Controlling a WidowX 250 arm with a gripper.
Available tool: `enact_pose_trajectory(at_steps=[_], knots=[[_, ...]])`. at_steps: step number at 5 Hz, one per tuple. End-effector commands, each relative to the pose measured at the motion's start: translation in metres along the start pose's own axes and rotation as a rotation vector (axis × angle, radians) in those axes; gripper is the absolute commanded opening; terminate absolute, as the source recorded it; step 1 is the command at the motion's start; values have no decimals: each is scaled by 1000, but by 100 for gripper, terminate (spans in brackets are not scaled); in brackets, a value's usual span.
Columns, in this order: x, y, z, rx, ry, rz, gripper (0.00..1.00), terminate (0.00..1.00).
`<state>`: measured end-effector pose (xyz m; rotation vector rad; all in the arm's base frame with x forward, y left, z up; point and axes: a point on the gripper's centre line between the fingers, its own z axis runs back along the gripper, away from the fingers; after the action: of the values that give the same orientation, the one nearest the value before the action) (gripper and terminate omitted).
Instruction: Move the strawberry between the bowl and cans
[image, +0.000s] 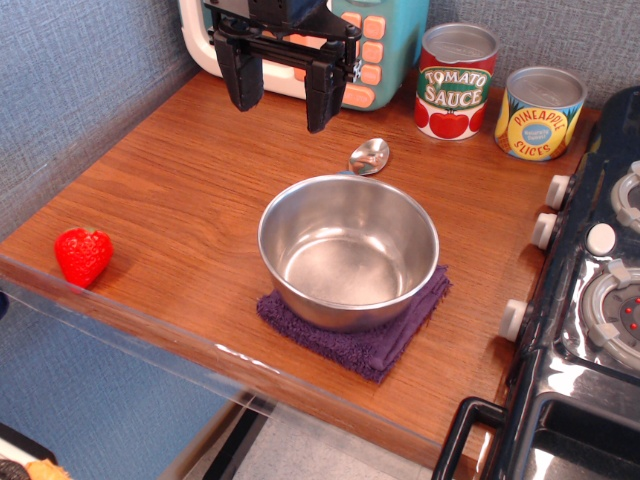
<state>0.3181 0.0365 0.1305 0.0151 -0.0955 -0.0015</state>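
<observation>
While nothing is yet held, seen from largest to smallest. Wooden desk (180, 190) carrying everything, with a black toy stove (590, 300) butted against its right edge. Teal-and-white toy appliance (375, 50) at the back, possibly a microwave, though too cropped to be sure. Stainless-steel bowl (348, 250) near the middle, empty, seated on a folded purple cloth (385, 345), presumably to stop it sliding. Gripper (282, 95) hanging above the back of the desk, black fingers spread wide apart, empty, well clear of every object and far from the fruit. Tomato sauce can (456, 82) and pineapple slices can (540, 113) standing upright side by side at the back right, a little apart from each other, leaving a strip of bare wood between them and the bowl. Small metal spoon (368, 156) lying just behind the bowl's rim, at the left end of that strip, so likely to crowd the drop spot. Strawberry (84, 255) alone at the front left corner, close to the desk's edge, well apart from bowl and cans. Long reach forward and left needed first; risk of nudging the berry off the edge on approach.
</observation>
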Motion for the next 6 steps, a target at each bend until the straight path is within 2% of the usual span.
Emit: enact_pose_trajectory(at_steps=[1,2,3,4,5,6], knots=[[0,0,0,0,0,0,100,0],[-28,13,-4,13,39,-4,100,0],[-55,31,-9,58,49,83,100,0],[-79,54,-4,132,56,114,100,0],[-101,85,-23,207,97,149,100,0],[-111,112,-42,227,106,189,100,0]])
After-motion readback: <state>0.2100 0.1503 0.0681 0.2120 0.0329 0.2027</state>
